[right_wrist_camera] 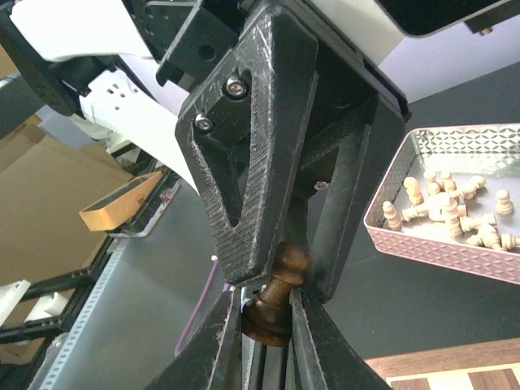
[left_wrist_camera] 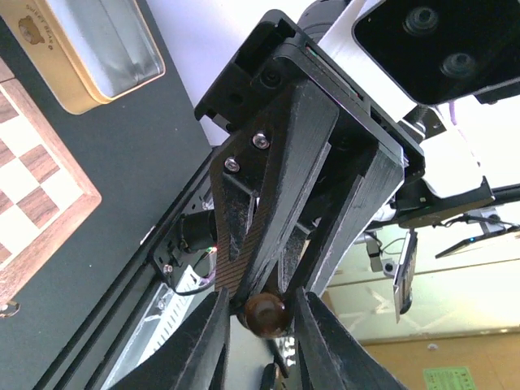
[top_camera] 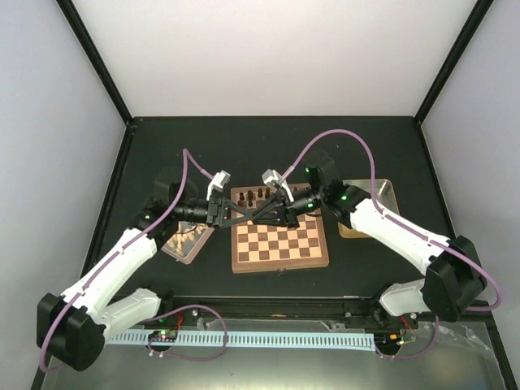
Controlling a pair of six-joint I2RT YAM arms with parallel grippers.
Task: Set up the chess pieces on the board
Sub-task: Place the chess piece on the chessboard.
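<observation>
Both grippers meet in mid-air over the far half of the square wooden checkered chessboard [top_camera: 280, 248]. One tiny dark brown wooden pawn [right_wrist_camera: 275, 301] is pinched between them. Left gripper [left_wrist_camera: 262, 313] is closed down narrow, fingers against the pawn on both sides. Right gripper [right_wrist_camera: 266, 315] is also nearly closed, clamped on the pawn's base. More dark brown chess pieces [top_camera: 253, 195] stand along the board's far row. Pink embossed metal tray [right_wrist_camera: 422, 244] of pale cream pieces [right_wrist_camera: 447, 207] sits just left of the board. Gold rectangular tin [top_camera: 370, 203] sits right of the board, apart from it.
</observation>
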